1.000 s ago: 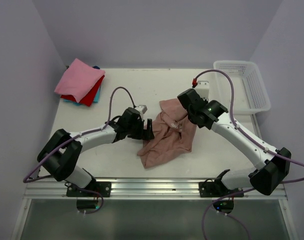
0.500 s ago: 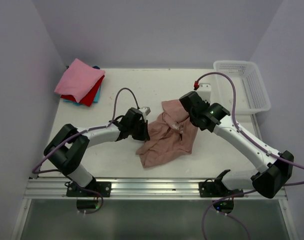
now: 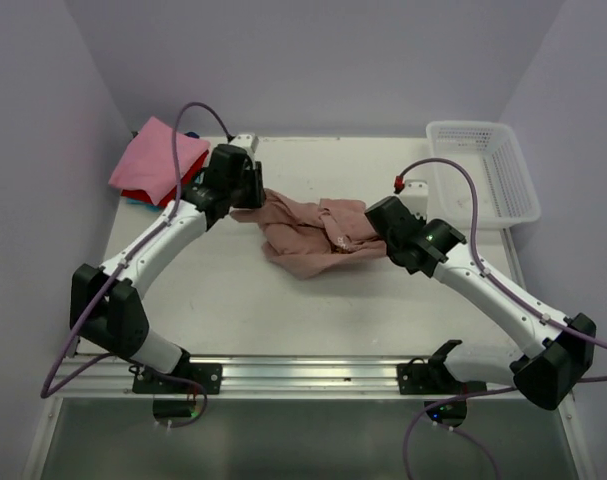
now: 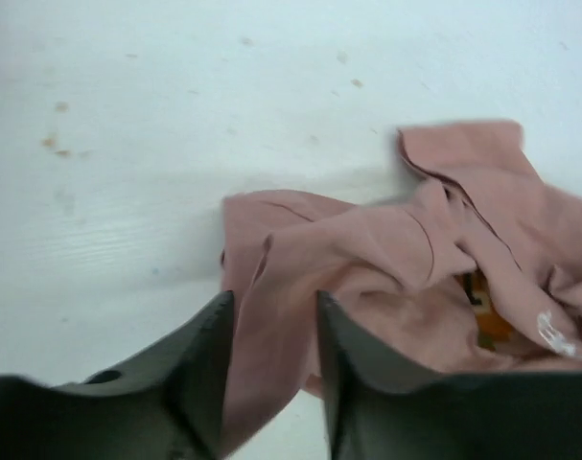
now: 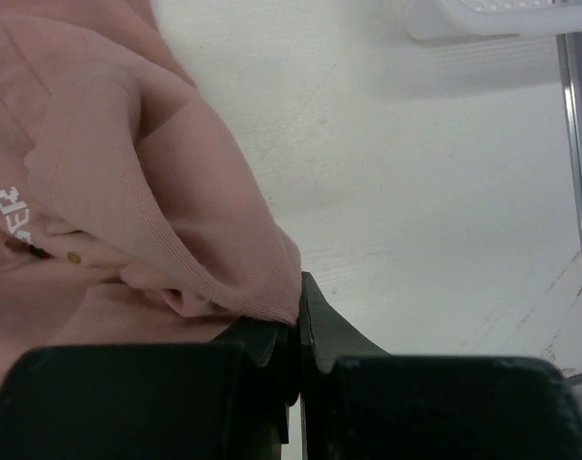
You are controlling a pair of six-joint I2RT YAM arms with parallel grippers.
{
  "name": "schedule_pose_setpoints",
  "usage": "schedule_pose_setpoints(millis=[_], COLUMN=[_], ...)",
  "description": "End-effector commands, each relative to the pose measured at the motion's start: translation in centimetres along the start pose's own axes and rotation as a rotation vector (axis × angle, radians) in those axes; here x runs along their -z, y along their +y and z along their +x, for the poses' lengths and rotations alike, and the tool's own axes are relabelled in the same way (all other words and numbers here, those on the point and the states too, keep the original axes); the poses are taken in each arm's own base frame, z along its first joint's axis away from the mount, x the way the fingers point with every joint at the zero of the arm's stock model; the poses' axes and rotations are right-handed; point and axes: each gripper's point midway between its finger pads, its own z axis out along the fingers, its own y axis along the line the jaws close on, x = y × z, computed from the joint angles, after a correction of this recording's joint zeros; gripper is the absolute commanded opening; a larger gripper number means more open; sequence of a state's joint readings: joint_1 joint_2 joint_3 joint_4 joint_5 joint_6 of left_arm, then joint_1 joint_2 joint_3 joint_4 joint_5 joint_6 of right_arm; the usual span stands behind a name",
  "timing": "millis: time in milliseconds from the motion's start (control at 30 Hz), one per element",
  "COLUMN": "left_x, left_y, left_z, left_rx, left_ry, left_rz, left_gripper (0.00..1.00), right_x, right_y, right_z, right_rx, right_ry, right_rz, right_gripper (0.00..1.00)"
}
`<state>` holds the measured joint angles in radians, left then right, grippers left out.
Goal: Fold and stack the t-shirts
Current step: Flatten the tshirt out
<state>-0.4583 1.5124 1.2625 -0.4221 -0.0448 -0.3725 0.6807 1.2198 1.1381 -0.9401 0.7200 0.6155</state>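
Observation:
The dusty-pink t-shirt (image 3: 313, 235) lies crumpled and stretched across the middle of the table, held by the right gripper as the left one lets go. My left gripper (image 3: 245, 195) is letting go of its left end near the back left; in the left wrist view a fold of the shirt (image 4: 386, 259) fills the gap between the fingers of that gripper (image 4: 271, 307). My right gripper (image 3: 381, 228) grips the right end. Seen from the right wrist, this gripper (image 5: 298, 287) pinches the ribbed edge of the shirt (image 5: 108, 172). A folded stack of t-shirts (image 3: 158, 160), bright pink over red and blue, sits at the back left corner.
A white lattice basket (image 3: 488, 180) stands at the back right edge of the table, and its corner shows in the right wrist view (image 5: 492, 14). Purple cables loop above both arms. The left arm's wrist is close to the folded stack.
My left gripper closed on the shirt's left side and swung back and left toward the stack, dragging the shirt out wide. The right gripper shifted slightly right, still gripping.

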Motion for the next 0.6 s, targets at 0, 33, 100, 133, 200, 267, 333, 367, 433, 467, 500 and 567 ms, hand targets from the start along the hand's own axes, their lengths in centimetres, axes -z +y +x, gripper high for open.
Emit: schedule_pose_setpoints(millis=[0, 33, 100, 133, 200, 267, 333, 367, 433, 467, 500, 567], left_x=[2.0, 2.6, 3.2, 3.8, 4.0, 4.1, 3.6, 3.1, 1.4, 0.8, 0.1, -1.8], left_y=[5.5, 6.2, 6.8, 6.9, 6.8, 6.2, 4.9, 4.5, 3.8, 3.8, 3.2, 3.5], left_z=[-2.0, -2.3, -2.9, -3.4, -3.5, -4.0, -4.0, -3.6, -1.7, -0.9, 0.2, 3.3], left_rx=[0.001, 0.007, 0.012, 0.023, 0.030, 0.037, 0.025, 0.019, 0.015, 0.014, 0.015, 0.031], left_ry=[-0.011, -0.021, -0.049, -0.072, -0.089, -0.123, -0.120, -0.105, -0.016, 0.017, 0.062, 0.169], left_rz=[-0.191, -0.218, -0.252, -0.255, -0.241, -0.199, -0.123, -0.098, -0.049, -0.042, 0.002, 0.004], left_gripper=[0.48, 0.65, 0.73, 0.77, 0.78, 0.78, 0.78, 0.78, 0.79, 0.79, 0.79, 0.80], right_x=[0.6, 0.6, 0.6, 0.5, 0.5, 0.5, 0.5, 0.4, 0.4, 0.5, 0.5, 0.6], right_y=[-1.2, -1.3, -1.4, -1.4, -1.3, -1.2, -1.1, -1.1, -1.0, -1.1, -1.1, -1.1], right_z=[-0.6, -0.5, -0.5, -0.5, -0.5, -0.5, -0.6, -0.5, -0.6, -0.6, -0.5, -0.6], right_rx=[-0.044, -0.040, -0.040, -0.040, -0.042, -0.042, -0.045, -0.043, -0.044, -0.047, -0.044, -0.049], right_ry=[-0.044, -0.046, -0.047, -0.047, -0.048, -0.046, -0.047, -0.046, -0.046, -0.047, -0.046, -0.052], right_rz=[0.031, 0.034, 0.038, 0.038, 0.034, 0.032, 0.028, 0.027, 0.025, 0.024, 0.025, 0.022], right_gripper=[0.00, 0.00, 0.00, 0.00, 0.00, 0.00, 0.00, 0.00, 0.00, 0.00, 0.00, 0.00])
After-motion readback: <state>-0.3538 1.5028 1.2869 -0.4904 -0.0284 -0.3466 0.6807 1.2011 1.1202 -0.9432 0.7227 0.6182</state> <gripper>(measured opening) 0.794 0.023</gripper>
